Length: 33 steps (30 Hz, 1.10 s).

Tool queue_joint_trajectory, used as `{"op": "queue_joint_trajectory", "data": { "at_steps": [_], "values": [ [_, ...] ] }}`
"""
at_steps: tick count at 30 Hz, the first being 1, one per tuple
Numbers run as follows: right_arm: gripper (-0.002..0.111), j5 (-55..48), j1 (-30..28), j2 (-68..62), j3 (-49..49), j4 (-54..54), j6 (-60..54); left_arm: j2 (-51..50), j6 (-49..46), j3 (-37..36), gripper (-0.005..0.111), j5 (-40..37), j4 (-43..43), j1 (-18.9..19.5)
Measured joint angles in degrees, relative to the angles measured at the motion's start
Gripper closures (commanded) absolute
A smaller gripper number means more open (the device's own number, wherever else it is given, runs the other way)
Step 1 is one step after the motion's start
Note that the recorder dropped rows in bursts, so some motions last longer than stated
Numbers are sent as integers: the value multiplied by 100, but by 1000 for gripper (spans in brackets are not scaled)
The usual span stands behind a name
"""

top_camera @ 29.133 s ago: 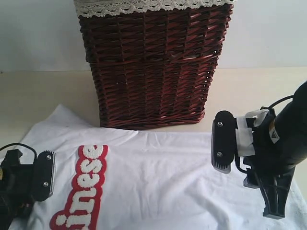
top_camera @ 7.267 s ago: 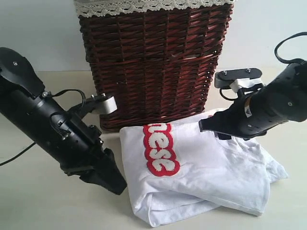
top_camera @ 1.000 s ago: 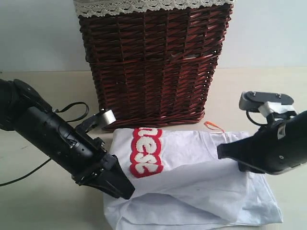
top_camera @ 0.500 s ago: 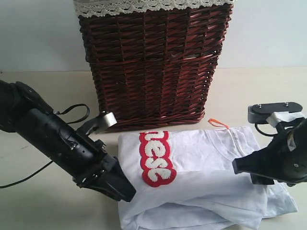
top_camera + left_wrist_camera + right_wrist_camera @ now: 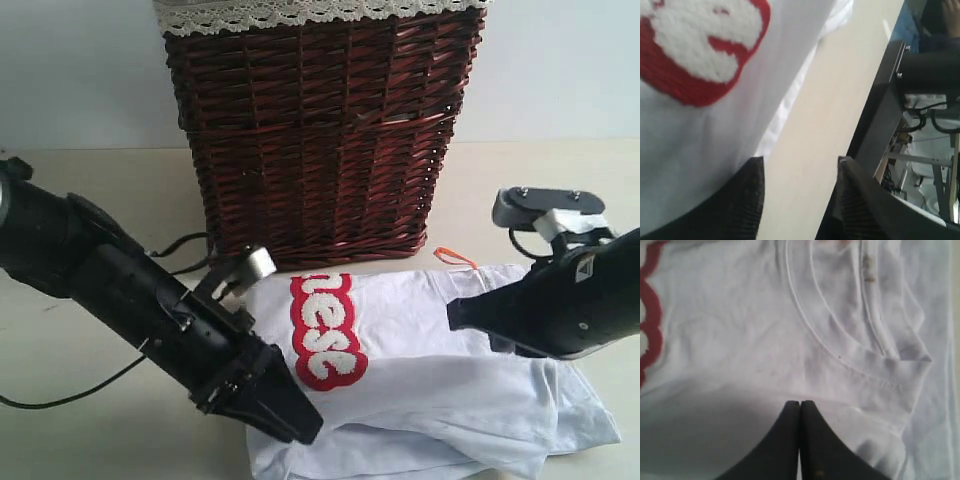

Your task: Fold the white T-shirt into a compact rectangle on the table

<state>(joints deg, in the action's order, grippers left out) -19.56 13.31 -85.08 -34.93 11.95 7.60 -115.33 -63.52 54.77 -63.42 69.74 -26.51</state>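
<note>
A dark red-brown woven basket [image 5: 320, 130] is set near the far edge of the table [image 5: 90, 420], about in the middle, with a strip of white lace [image 5: 300, 14] round its top. What is inside the basket cannot be seen. The white T-shirt [image 5: 430, 390] is laid on the tabletop just in front of the basket, on its near side, and is spread from the middle toward the right edge. It is folded over on itself, so a few layers are seen at its near side, and it is wrinkled and not yet a neat shape. On its left part, fuzzy white letters [image 5: 322, 330] ringed in red are turned sideways. Further right the round collar [image 5: 840, 352] is seen, and a small orange tag [image 5: 453, 257] is poked out onto the tabletop at the far side of the shirt. The left gripper [image 5: 800, 172] is reached down to the near left corner of the shirt. Its jaws are held apart; one finger [image 5: 742, 200] is above the white cloth, the other is above the bare tabletop, and nothing is seen between them. The right gripper [image 5: 800, 405] is placed over the right part of the shirt, just below the collar. Its jaws are pressed together with the tips in the air above the cloth; no cloth is seen between them.
</note>
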Motion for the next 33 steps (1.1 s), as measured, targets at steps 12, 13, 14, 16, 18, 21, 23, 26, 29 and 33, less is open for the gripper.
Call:
{"op": "queue_joint_trajectory", "data": {
  "at_steps": [12, 13, 14, 16, 18, 21, 23, 26, 29, 33],
  "values": [
    [108, -669, 0, -1058, -35, 179, -572, -261, 856, 0, 65, -58, -1185, -109],
    [108, -669, 0, -1089, -46, 220, -572, -261, 884, 0, 68, -58, -1227, -109],
    [108, -680, 0, -1114, -48, 291, -588, -261, 897, 0, 69, -71, -1282, -109],
    [108, -680, 0, -1174, -70, 458, -760, -261, 909, 14, 70, -245, -1389, -109],
    [108, -615, 73, -1244, -84, 804, -1088, -218, 932, 110, 70, -446, -1448, -98],
    [108, -375, 312, -1325, -84, 1832, -1855, 12, 944, 214, 70, -528, -1448, 65],
    [108, -228, 507, -1394, -84, 2469, -2280, 268, 973, 239, 70, -564, -1448, 270],
    [108, -113, 715, -1484, -97, 2884, -2523, 665, 1035, 239, 70, -575, -1448, 638],
    [108, -22, 872, -1514, -97, 3030, -2598, 1064, 1050, 239, 70, -443, -1415, 998],
    [108, 166, 966, -1481, -97, 3069, -2594, 1272, 950, 250, 70, 205, -1184, 1099]
  ]
}}
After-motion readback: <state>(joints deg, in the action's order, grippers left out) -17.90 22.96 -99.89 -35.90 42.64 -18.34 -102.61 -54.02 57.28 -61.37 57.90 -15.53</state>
